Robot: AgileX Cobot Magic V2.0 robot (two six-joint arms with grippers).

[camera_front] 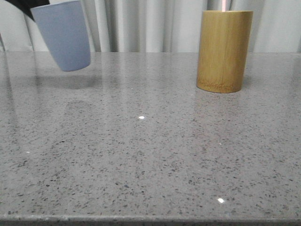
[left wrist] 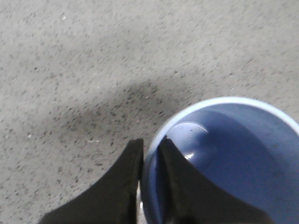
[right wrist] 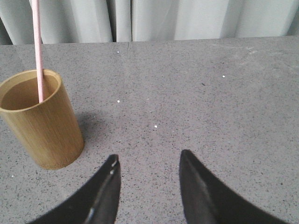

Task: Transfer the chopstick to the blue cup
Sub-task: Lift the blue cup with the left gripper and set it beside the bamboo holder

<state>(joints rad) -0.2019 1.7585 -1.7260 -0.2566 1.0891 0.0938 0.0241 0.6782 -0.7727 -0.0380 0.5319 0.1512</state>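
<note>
1. The near half of the desk point(camera_front: 141, 179) is bare speckled stone from the front edge back, so there is free room for either arm to swing through.
2. The right tool point(right wrist: 148, 163) hangs over the desk with its fingers spread wide and nothing between them; the bamboo holder point(right wrist: 39, 121) stands near it, off to one side and apart from the fingers.
3. The left tool point(left wrist: 150, 161) is clamped narrow on the wall of the blue cup point(camera_front: 65, 35), one finger outside the rim and one inside. In the front view the cup hangs tilted in the air above the far left part of the desk, its base clear of the surface.
4. The chopstick point(right wrist: 37, 49) stands in the bamboo holder, right of the middle, leaning against the inner wall with its top well above the rim. It is well apart from the blue cup.
5. My read: the cup is being brought into place and the stick is not yet taken. The next move calls for the right tool to close on the stick above the holder's rim and lift it straight up.
6. Behind the far edge hangs a curtain point(camera_front: 150, 23); the holder sits well in front of that edge, so there is bare desk behind it.
</note>
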